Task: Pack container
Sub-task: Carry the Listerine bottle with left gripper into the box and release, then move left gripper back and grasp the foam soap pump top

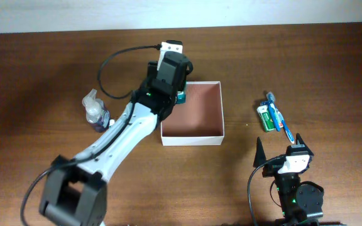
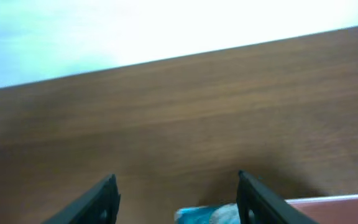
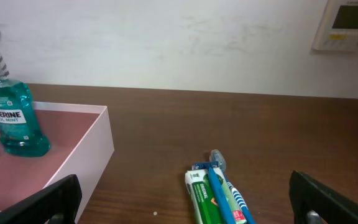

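- Only in the right wrist view is the mouthwash bottle (image 3: 17, 121) seen whole: teal, capped, standing in the far left corner of the container (image 1: 193, 139). From overhead it is almost wholly covered by the left gripper (image 2: 176, 180), and only a teal sliver is seen at the box's upper left corner.
- In the left wrist view the bottle's top is seen low between the two fingers, which are spread wider than it. The jaws are therefore open and nothing is gripped.
- The right gripper (image 1: 279, 141) is seen from overhead near the front edge of the bench (image 1: 43, 75), right of the container and well apart from it. Its jaws are spread wide and nothing is held.
- The container sits near the middle of the bench. Its reddish-brown floor is bare apart from the bottle.
- A wall-mounted control panel (image 3: 350, 22) is seen only from the right wrist.
- Counted: one container, one mouthwash bottle, one spray bottle (image 1: 95, 113), one green toothpaste tube (image 3: 201, 196), two toothbrushes and two arms.
- The tube and brushes lie against each other on the bench, right of the container and just beyond the right gripper.
- The spray bottle stands left of the container, close beside the left arm (image 1: 115, 135), which reaches diagonally from the front left corner.
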`<action>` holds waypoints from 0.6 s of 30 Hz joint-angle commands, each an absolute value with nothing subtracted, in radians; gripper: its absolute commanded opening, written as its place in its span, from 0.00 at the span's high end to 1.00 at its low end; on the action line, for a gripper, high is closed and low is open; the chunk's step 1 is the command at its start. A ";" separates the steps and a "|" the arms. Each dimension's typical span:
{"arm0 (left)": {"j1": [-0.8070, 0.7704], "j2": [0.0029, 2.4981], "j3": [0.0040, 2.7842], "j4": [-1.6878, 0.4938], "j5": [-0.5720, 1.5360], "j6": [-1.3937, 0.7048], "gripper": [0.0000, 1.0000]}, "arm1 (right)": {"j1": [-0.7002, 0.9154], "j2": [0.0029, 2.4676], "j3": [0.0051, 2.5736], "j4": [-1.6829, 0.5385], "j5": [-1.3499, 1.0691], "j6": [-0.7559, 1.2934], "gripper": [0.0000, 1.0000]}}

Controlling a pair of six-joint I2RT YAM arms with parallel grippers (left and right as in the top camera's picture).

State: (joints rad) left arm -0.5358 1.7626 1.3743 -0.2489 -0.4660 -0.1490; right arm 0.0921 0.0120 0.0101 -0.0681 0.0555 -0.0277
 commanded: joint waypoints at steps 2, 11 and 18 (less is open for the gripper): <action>-0.521 1.611 1.413 -0.408 -0.569 -0.118 0.25 | 0.084 0.006 0.006 -0.076 0.061 -0.026 0.01; -0.339 1.495 1.412 -0.886 -0.507 -0.190 0.01 | 0.084 0.006 0.006 -0.076 0.061 -0.026 0.01; -0.102 1.496 1.392 -0.922 -0.229 -0.104 0.01 | 0.084 0.006 0.006 -0.076 0.061 -0.026 0.01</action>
State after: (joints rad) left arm -0.1875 1.5089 1.4033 -0.9245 -0.4156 -0.1604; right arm 0.0921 0.0120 0.0101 -0.0681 0.0555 -0.0265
